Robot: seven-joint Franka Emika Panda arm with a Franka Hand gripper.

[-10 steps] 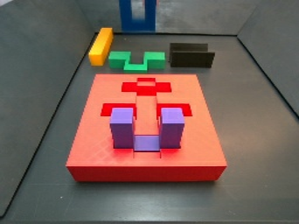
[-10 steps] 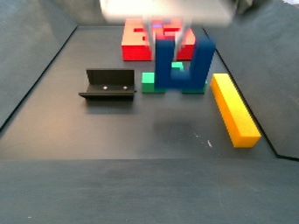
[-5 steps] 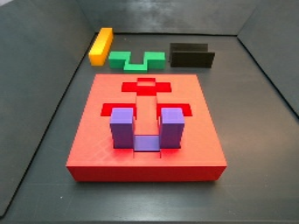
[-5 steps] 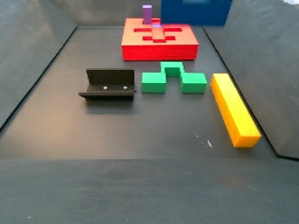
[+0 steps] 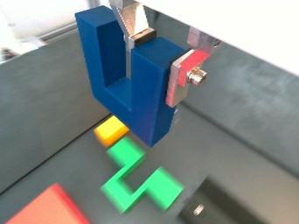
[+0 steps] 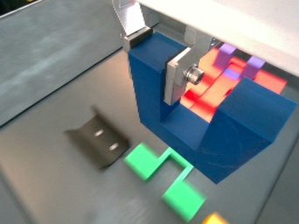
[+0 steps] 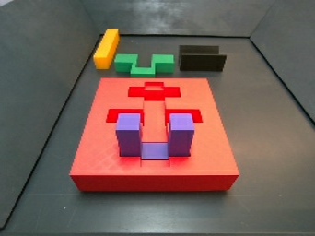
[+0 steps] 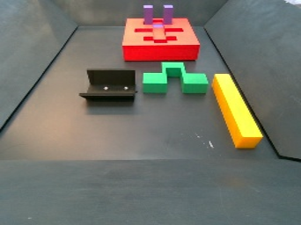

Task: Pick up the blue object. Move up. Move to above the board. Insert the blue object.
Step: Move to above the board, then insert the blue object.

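At the wrist: gripper (image 5: 158, 54) clamped on the blue object (image 5: 131, 80); both wrist views show it, both side views show neither.
Fingers: one silver plate (image 5: 184, 77) flat against a prong's outer face, its mate (image 5: 126, 35) inside the U; jaws only as wide as that prong.
Blue object: held well above the floor, touching nothing else.
Below the grasp: green block (image 5: 142, 182) and a yellow bar (image 5: 111, 130) end in a wrist view; fixture (image 6: 98, 138) and green block (image 6: 162, 166) in a wrist view.
Side view, near to far: board (image 7: 103, 157) with purple block (image 7: 154, 135) standing in a recess, then green block (image 7: 144, 64), yellow bar (image 7: 106, 48) and fixture (image 7: 202, 59) at the back.
Side view, near to far: yellow bar (image 8: 237, 108), fixture (image 8: 109, 85), green block (image 8: 175, 79), board (image 8: 161, 43) farthest.
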